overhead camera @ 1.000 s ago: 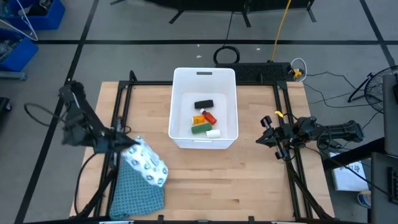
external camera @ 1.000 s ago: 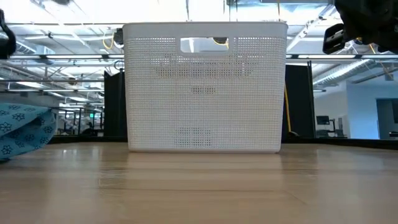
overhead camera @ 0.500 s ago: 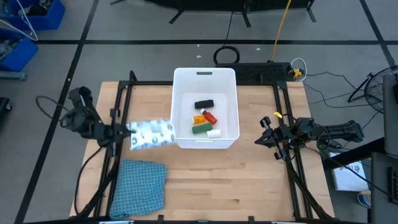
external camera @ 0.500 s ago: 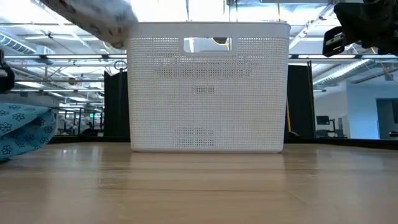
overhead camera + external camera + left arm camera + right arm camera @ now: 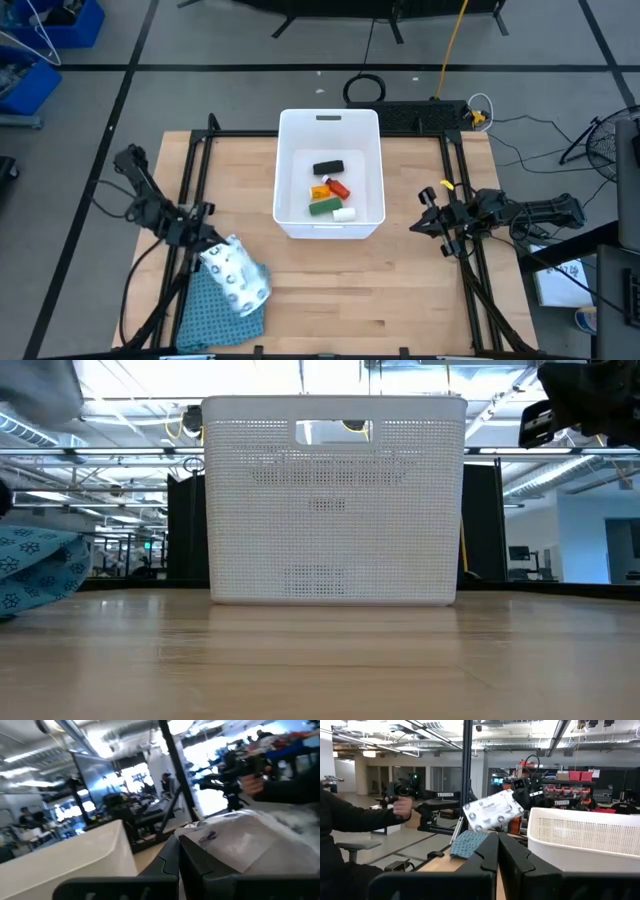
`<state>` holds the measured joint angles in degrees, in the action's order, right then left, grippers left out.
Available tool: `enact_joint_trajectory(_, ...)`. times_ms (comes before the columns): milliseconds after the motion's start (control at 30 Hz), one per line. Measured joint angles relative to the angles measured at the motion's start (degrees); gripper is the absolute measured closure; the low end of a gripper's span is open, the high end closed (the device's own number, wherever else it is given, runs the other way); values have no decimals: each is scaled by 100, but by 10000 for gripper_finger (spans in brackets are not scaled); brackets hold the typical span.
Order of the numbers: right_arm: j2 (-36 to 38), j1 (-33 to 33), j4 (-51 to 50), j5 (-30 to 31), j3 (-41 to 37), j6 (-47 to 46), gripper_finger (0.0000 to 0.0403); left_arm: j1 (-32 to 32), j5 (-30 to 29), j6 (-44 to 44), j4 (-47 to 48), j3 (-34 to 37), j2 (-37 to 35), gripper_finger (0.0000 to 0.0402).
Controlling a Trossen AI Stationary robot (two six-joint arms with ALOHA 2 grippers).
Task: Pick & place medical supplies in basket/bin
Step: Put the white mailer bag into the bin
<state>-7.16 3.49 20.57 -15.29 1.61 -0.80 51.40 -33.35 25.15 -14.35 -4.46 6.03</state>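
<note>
The flat white packet with dark print (image 5: 236, 277) is up in the air over the teal-blue cloth (image 5: 222, 315), held by my left gripper (image 5: 207, 251), which is shut on it. The right wrist view shows the packet (image 5: 492, 810) high above the cloth (image 5: 469, 843). The white bin (image 5: 329, 128) stands at the table's far middle. Inside lie the black oblong (image 5: 328, 167), the orange-red piece (image 5: 336, 187), the green oblong (image 5: 322, 207) and the small white piece (image 5: 343, 214). My right gripper (image 5: 419, 224) waits shut, right of the bin. My left gripper has the white packet by its end nearest the arm (image 5: 200, 838), pinched between the two fingers. The fingers come from the table's left side. The packet is lifted clear of the table and sticks out past the fingers, tilted, above the cloth.
The teal-blue cloth lies bunched at the table's near left corner (image 5: 35, 568). A black frame (image 5: 200, 160) runs along the table's sides. A person's hand on a controller (image 5: 402, 805) shows beyond the table. Bare wood (image 5: 360, 290) lies in front of the bin.
My left gripper swung the packet toward the bin, where it reached the bin's left wall level and high. It then swung back toward the table's near left. The packet now hangs over the cloth again, tilted. The right arm stayed put.
</note>
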Motion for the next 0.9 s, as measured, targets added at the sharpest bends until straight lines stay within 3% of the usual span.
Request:
enact_joint_trajectory(300, 0, -2, 99, -3, 0, 303, 403, -326, -133, 1203, -852, 323, -577, 401)
enact_joint_trajectory(467, 0, 0, 77, -4, 0, 344, 403, -457, 386, 1656, -983, 73, -575, 401)
enact_joint_trajectory(633, -2, 0, 59, -3, 0, 451, 403, -457, 812, 1500, -939, -554, -371, 401)
enact_joint_trajectory(800, -4, 0, 296, 2, 0, 605, 403, -644, -447, 1381, -999, -1736, 641, 401)
enact_joint_trajectory(900, -2, 0, 411, 6, 0, 605, 403, -991, -680, 1528, -819, -2568, 1606, 401)
